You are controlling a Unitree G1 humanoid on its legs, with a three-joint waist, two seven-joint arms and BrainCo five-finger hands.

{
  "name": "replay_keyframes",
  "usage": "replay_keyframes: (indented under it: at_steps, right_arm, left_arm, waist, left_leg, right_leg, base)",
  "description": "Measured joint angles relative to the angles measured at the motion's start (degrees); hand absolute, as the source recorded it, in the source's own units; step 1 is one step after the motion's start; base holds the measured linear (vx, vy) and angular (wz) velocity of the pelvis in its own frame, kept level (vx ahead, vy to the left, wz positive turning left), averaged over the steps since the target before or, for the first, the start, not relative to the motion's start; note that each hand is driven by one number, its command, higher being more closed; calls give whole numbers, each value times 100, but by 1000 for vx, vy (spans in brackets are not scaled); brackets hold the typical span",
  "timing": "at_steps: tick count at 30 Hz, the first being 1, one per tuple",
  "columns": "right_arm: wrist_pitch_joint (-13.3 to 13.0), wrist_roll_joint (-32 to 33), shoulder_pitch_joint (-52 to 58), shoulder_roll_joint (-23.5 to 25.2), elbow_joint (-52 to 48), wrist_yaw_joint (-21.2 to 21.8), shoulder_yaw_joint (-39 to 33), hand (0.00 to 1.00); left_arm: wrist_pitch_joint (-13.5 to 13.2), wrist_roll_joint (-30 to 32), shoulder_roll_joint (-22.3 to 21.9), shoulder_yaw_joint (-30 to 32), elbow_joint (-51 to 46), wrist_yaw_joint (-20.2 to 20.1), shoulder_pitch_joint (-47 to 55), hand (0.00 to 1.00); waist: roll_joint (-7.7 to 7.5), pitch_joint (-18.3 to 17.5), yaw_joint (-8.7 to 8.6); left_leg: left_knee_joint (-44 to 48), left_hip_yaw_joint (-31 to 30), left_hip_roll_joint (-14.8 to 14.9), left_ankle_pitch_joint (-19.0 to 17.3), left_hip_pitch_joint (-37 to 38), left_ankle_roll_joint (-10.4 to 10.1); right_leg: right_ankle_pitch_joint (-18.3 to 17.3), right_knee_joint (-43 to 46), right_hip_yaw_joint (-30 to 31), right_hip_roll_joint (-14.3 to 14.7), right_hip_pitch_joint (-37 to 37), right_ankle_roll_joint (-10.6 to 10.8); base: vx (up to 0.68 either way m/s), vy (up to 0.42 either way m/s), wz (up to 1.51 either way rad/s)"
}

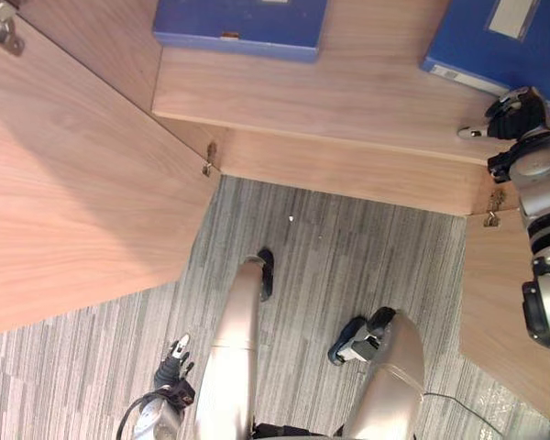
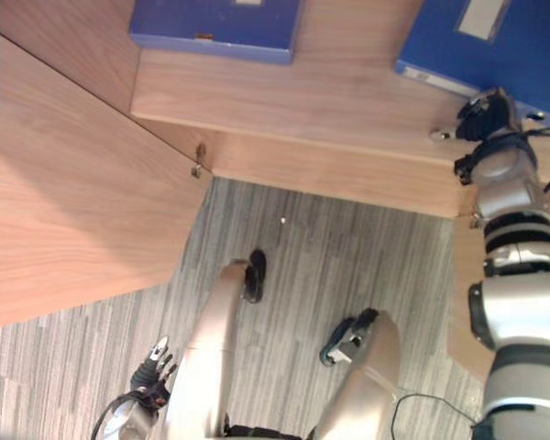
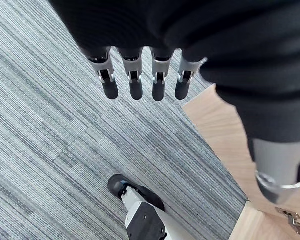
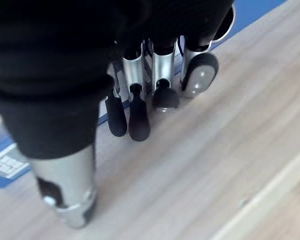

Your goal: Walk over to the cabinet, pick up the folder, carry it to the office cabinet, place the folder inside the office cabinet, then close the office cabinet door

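The right hand (image 1: 518, 115) is hovering at the cabinet shelf (image 1: 348, 92), its fingers (image 4: 139, 117) straight and holding nothing, tips just beside the near edge of the blue folder (image 1: 504, 41) lying there. A second folder (image 1: 243, 23) is lying further left. The left hand (image 3: 135, 75) is hanging loose-fingered over the carpet (image 3: 50, 125)

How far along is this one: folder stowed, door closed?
Looks half done: a blue folder lies on the cabinet shelf, held by neither hand. In hand: the right hand rests open on the wood beside it; the left hand hangs open near the carpet. Left: the door stands wide open, not yet closed.
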Motion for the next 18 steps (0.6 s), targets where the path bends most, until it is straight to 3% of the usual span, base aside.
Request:
replay_keyframes:
  at_steps: [8,16,18]
  right_arm:
    - [164,-439,-1,-20,-851,-590,-72,0]
    - [171,-805,-16,100,-1577,-968,-287,0]
    - [157,-807,3,346,-1635,-1011,-296,0]
  left_arm:
    - [-154,27,-70,88,-15,65,0,0]
    - [-278,58,-70,196,-52,194,-2,0]
    - [-279,59,-69,197,-47,221,-15,0]
  waist:
    - [-64,52,-183]
    - [-58,55,-180]
    - [-57,54,-183]
  left_leg:
    - [-67,3,0,99,-121,-28]
    - [40,-35,64,97,-124,-28]
    - [44,-51,96,99,-94,-29]
  right_leg:
    - [12,85,15,-14,-203,-23]
    - [12,166,11,36,-182,-24]
    - [21,133,-2,78,-139,-42]
  base:
    - [-8,-36,1]
    - [-15,-25,-2]
    - [-33,-4,-7]
